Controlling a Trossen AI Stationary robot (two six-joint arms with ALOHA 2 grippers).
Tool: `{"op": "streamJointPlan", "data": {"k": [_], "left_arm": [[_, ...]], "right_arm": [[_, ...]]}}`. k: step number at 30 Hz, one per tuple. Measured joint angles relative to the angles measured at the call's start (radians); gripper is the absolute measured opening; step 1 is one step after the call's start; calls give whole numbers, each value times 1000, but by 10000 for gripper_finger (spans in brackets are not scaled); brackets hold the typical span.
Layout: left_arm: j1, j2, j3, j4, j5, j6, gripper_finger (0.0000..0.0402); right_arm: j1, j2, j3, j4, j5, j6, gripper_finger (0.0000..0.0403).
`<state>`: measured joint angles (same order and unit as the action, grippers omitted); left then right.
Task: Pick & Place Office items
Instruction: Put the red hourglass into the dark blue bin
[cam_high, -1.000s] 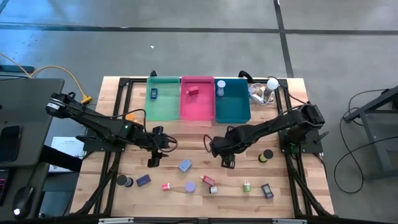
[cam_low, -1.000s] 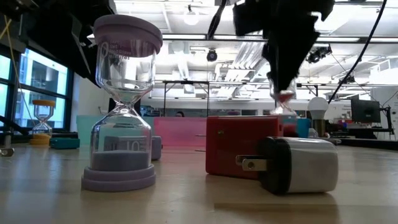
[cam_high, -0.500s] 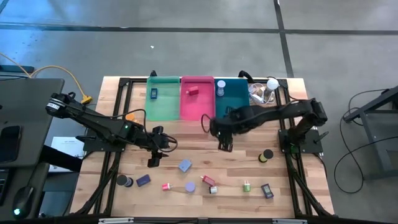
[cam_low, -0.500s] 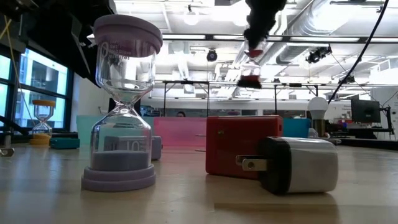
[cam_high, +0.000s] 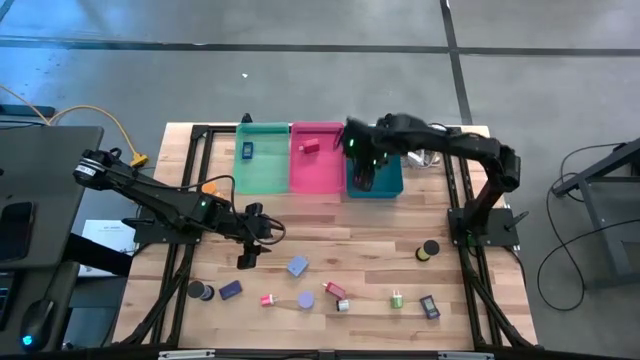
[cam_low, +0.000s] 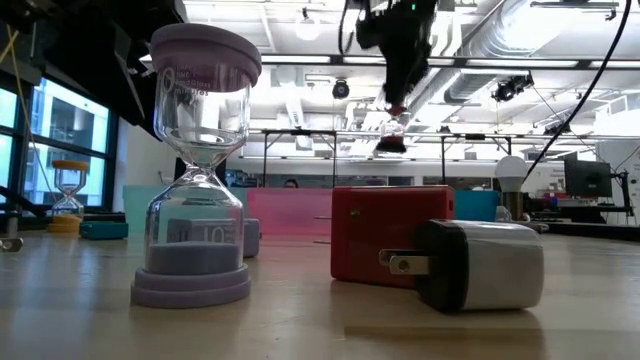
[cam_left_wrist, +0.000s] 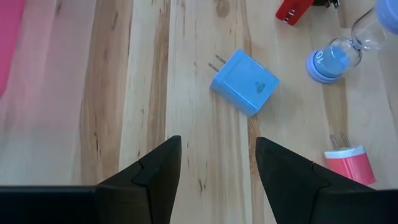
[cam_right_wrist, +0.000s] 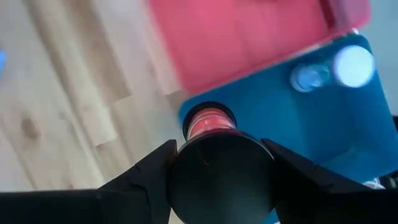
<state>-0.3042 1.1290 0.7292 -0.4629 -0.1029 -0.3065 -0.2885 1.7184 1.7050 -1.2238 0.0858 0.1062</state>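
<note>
Stood nearest on the table: a lavender hourglass (cam_low: 197, 170) and a red charger (cam_low: 390, 235), untouched. Hovered farther in, mid-table, with jaws apart and nothing between them: the left gripper (cam_left_wrist: 217, 146), just short of a blue charger (cam_left_wrist: 244, 82). Hung at the far edge, above the teal bin (cam_right_wrist: 323, 124): the right gripper (cam_right_wrist: 221, 149), clamped across the dark end cap of a red-sand hourglass (cam_right_wrist: 210, 124). Judged light, stiff and breakable. Best gripped at a cap, never the thin glass neck, and lowered rather than dropped.
</note>
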Motion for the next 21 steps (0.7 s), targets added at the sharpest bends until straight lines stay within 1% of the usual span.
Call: {"op": "streamJointPlan", "data": {"k": [4, 7, 10, 14, 17, 19, 21], "left_arm": [[0, 0, 0, 0, 26, 0, 200], [-7, 0, 0, 0, 29, -5, 200], [-17, 0, 0, 0, 28, -5, 200], [-30, 0, 0, 0, 28, -1, 200], [-35, 0, 0, 0, 28, -1, 200], [-35, 0, 0, 0, 28, -1, 200], [-35, 0, 0, 0, 28, -1, 200]], "right_arm": [[-103, 0, 0, 12, -83, -20, 202], [-157, 0, 0, 30, -105, -31, 207], [-206, 0, 0, 40, -125, -36, 197], [-249, 0, -14, 86, -129, -49, 197], [-275, 0, -46, 115, -176, -56, 202], [-287, 0, -74, 128, -172, -59, 210], [-299, 0, -110, 152, -169, -59, 210]]}}
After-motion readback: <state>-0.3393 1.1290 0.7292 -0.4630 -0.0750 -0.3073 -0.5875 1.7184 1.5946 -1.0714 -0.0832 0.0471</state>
